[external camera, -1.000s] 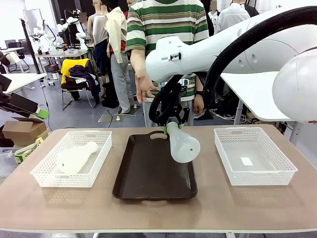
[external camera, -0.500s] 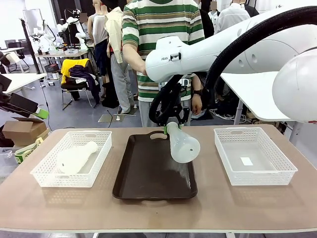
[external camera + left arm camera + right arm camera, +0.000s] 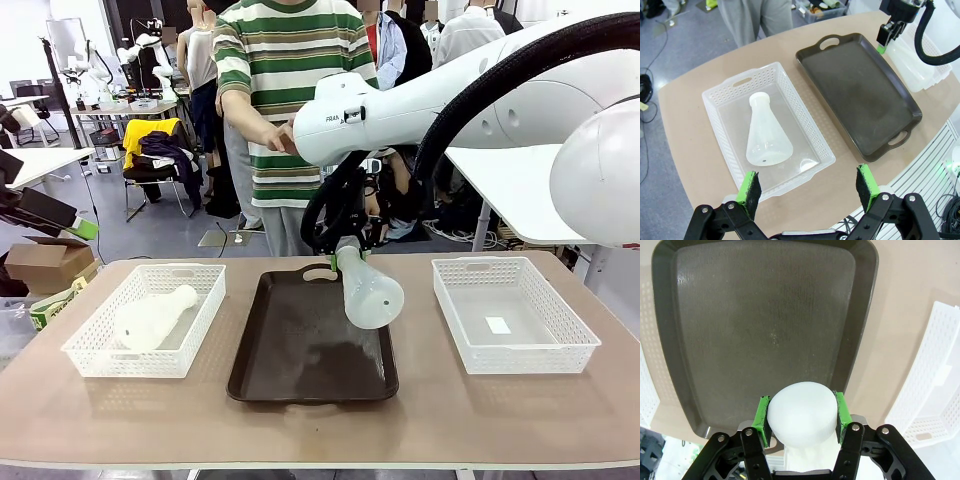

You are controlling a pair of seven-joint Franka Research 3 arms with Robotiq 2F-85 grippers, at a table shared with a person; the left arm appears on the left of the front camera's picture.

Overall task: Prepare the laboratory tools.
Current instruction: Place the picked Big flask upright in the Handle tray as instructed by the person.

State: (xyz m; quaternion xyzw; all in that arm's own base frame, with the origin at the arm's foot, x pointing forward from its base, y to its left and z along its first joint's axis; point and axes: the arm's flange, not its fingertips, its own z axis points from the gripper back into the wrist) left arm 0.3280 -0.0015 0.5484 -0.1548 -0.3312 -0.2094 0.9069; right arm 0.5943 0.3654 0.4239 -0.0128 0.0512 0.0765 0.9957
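Two frosted conical flasks are on show, well apart from each other. The first flask point(image 3: 368, 290) hangs tilted at the centre of the front view, its neck uppermost and its wide base swung toward the lower right, above the right-hand rim of the dark brown tray point(image 3: 300, 350). The right gripper point(image 3: 348, 250) has its jaws clamped on the neck of that flask, and in the right wrist view the green pads point(image 3: 761, 416) press against either side of the white plastic, with the tray's floor spread across the upper frame. The second flask point(image 3: 767, 135) lies on its side in the white mesh basket point(image 3: 720, 125) at the left of the table point(image 3: 450, 420), with its neck pointing to the upper part of the left wrist frame. The left gripper point(image 3: 809, 187) hovers at the bottom of that frame, jaws wide apart and holding nothing (the basket's near rim lies just past its fingertips). Another mesh basket point(image 3: 515, 355) sits at the right of the front view. A person in a striped shirt point(image 3: 290, 100) stands behind the table at upper centre.
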